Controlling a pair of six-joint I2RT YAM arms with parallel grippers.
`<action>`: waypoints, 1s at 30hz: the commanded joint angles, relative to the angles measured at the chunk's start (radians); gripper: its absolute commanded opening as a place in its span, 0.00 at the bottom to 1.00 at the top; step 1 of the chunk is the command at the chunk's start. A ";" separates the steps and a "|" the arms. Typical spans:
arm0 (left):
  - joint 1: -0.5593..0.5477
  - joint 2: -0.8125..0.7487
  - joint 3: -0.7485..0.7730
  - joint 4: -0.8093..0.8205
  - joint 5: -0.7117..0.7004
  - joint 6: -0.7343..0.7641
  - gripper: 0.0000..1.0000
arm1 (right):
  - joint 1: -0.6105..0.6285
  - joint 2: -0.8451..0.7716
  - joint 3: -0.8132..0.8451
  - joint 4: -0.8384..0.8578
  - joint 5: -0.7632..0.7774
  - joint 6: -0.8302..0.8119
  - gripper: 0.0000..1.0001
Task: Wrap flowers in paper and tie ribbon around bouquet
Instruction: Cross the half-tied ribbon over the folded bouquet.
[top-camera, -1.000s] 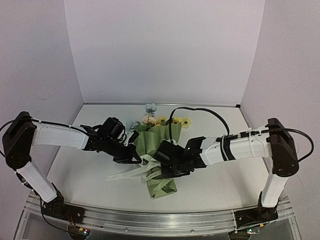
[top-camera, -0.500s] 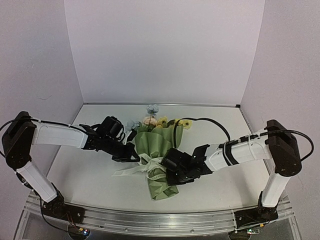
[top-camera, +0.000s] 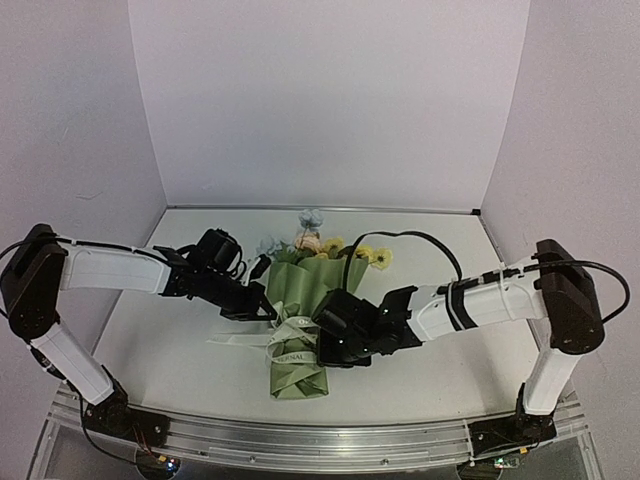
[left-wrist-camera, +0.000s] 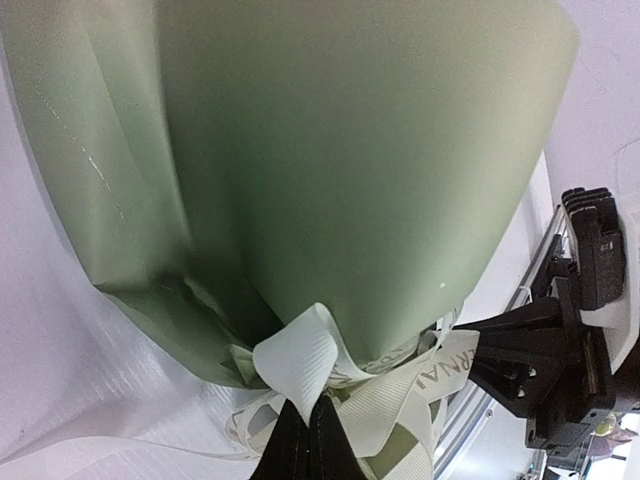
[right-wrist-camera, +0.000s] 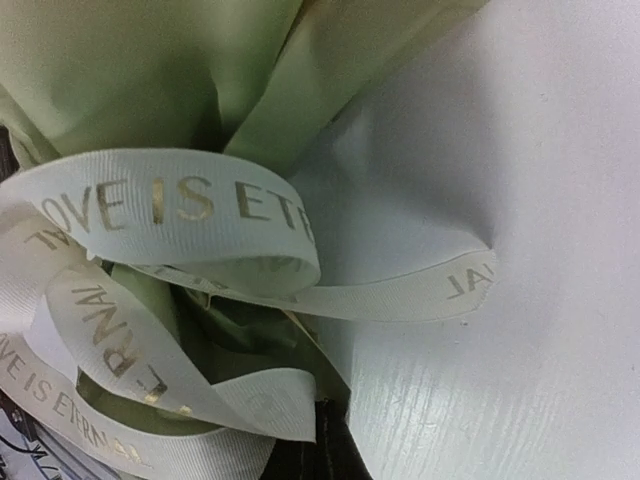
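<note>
Pale lilac walls (top-camera: 330, 100) close in a white table (top-camera: 180, 370), and your bouquet (top-camera: 300, 320) lies on it at the centre of the overhead view. Its wide rim points toward the top of the frame and its narrow foot toward the bottom edge. At that rim the flowers (top-camera: 322, 244) show above the paper (top-camera: 298, 287): pale blue at the upper left of the bunch, pink in the middle, yellow trailing off to the right. The ribbon (top-camera: 288, 338) circles the cone's narrow waist in several loops, and one loose tail runs out flat over the table toward the left of the frame.

Your left gripper (top-camera: 268, 312) reaches in from the left and sits against the left flank of the cone at the waist. In its wrist view the fingers (left-wrist-camera: 292, 452) at the bottom centre are pressed together, pinching a folded loop of ribbon that stands up just above them, with green paper filling the frame beyond.

Your right gripper (top-camera: 322, 340) comes in from the right and meets the waist on the opposite flank. Its wrist view shows its dark fingers (right-wrist-camera: 330, 458) closed at the bottom centre, with a band of ribbon running down into them. Lettered loops are piled at the left of the frame, and one tail lies flat on the table to the right.
</note>
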 joint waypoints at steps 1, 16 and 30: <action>0.003 -0.074 -0.022 -0.012 0.010 0.009 0.00 | 0.002 -0.077 0.048 -0.127 0.096 -0.002 0.00; 0.004 -0.148 -0.113 0.004 -0.009 -0.018 0.00 | 0.018 -0.041 0.112 -0.298 0.108 -0.126 0.00; 0.017 -0.145 -0.110 -0.003 -0.026 -0.012 0.00 | 0.050 -0.025 0.093 -0.353 0.111 -0.182 0.00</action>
